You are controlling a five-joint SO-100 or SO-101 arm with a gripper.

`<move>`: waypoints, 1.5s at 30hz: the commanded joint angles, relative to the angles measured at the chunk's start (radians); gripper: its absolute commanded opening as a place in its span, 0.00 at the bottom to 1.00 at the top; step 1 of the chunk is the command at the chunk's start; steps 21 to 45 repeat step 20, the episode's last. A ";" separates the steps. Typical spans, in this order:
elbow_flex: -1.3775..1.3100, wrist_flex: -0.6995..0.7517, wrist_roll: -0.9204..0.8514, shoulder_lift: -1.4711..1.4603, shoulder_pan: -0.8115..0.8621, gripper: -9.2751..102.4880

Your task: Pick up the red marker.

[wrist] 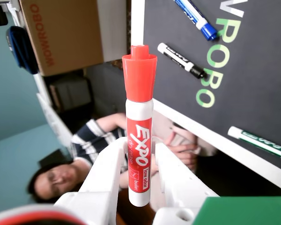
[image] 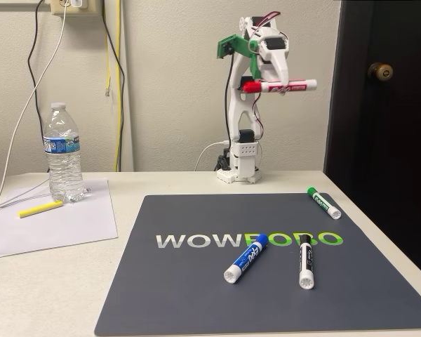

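Currently, status: the tool (image: 275,84) is raised high above the table (image: 70,281) on the folded arm, pinching the red marker (image: 281,86).
Tool state: both fingers (wrist: 105,168) are pressed against the white barrel in the wrist view, one on each side, with the marker clamped between them.
Marker position: in the fixed view it lies level, red cap at 9 o'clock, bare barrel end at 3 o'clock; it is well clear of the mat (image: 196,295).
Marker in wrist view: the red marker (wrist: 139,136) stands along the picture's vertical, cap at 12 o'clock, barrel end at 6 o'clock.
Handling estimate: light, stiff plastic; unlikely to bend or break. The barrel is smooth and round, so it may roll or slide in the fingers if the grip slackens.
Grasp location: the grip sits on the lower barrel, away from the cap. A hold nearer mid-barrel would likely balance better, since most of the marker's length overhangs toward the cap.
Fixed view only: overall arm posture, lift height, a water bottle (image: 62,153) and a yellow marker (image: 40,209) at 9 o'clock on the table.
Wrist view only: finger contact on the barrel, label print, and a person (wrist: 98,154) beyond the table edge.
Other markers: blue-capped (image: 245,258), black-capped (image: 306,260) and green-capped (image: 323,202) markers lie on the mat.
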 commanded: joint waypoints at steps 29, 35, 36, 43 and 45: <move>1.183 -0.644 -0.137 0.808 0.143 0.11; 1.183 -0.644 -0.137 0.808 0.143 0.11; 1.183 -0.644 -0.137 0.808 0.143 0.11; 1.183 -0.644 -0.137 0.808 0.143 0.11; 1.183 -0.644 -0.137 0.808 0.143 0.11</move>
